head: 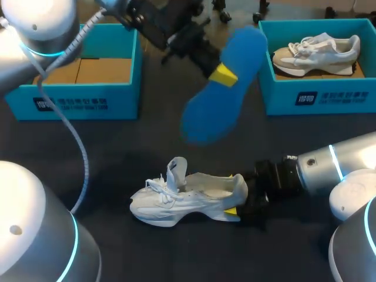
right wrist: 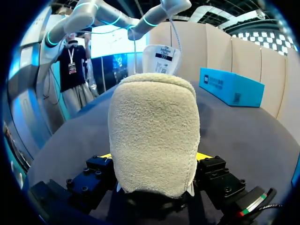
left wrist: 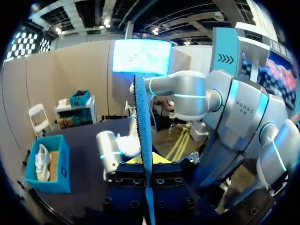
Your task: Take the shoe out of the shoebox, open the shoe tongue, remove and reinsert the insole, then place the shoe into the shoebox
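Blue insole [head: 218, 104] clamped in left end effector [head: 223, 75].

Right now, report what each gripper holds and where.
The left gripper clamps the blue insole by its side edge; the right gripper clamps the white shoe at its heel.

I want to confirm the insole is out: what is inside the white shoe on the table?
In the shoe, the opening shows only pale lining; the blue insole hangs in the left claw above. The toe end is hidden under the raised tongue and laces.
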You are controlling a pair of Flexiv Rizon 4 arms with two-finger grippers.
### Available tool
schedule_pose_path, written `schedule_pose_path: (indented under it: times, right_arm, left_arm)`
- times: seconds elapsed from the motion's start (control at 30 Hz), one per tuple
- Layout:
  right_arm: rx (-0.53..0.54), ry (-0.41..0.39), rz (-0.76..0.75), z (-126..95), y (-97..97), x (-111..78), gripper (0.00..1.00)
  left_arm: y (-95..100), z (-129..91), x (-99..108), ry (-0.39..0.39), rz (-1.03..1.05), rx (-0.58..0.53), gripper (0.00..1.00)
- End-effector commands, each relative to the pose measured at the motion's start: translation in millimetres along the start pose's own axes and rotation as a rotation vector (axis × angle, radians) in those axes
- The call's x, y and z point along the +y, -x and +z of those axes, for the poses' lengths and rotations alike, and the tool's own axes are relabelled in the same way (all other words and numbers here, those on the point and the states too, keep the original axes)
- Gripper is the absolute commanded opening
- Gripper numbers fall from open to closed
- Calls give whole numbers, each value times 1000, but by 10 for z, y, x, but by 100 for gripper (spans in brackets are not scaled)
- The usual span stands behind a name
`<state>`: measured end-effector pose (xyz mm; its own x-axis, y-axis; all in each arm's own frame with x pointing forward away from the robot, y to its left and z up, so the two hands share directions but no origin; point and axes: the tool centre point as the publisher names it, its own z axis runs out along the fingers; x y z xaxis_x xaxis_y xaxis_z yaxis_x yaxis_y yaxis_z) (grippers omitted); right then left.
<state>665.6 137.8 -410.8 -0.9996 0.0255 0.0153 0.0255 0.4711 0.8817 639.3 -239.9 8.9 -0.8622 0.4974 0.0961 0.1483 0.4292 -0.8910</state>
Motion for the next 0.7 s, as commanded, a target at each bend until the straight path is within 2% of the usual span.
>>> schedule_pose_path:
  times: [0.03, 0.17, 0.3, 0.57, 0.67, 0.7]
  right_arm:
    - [-1, -6, 1, 14, -4, 19, 0]
    - [-1, -6, 1, 14, -4, 19, 0]
    - [-1, -6, 1, 14, -4, 19, 0]
    - [-1, -6, 1, 14, -4, 19, 0]
    - [-1, -6, 1, 14, -4, 19, 0]
    - [-1, -6, 1, 14, -4, 19, 0]
  left_arm:
    - [-257, -250, -283, 8, 54, -41, 0]
    - [-431, -400, -575, -25, 138, -60, 0]
    - [-590, -556, -774, -34, 196, -93, 0]
    - [-758, -929, -1001, -88, 252, -146, 0]
    - [-797, -1131, -1073, -137, 258, -183, 0]
    - [-797, -1131, -1073, -137, 258, -183, 0]
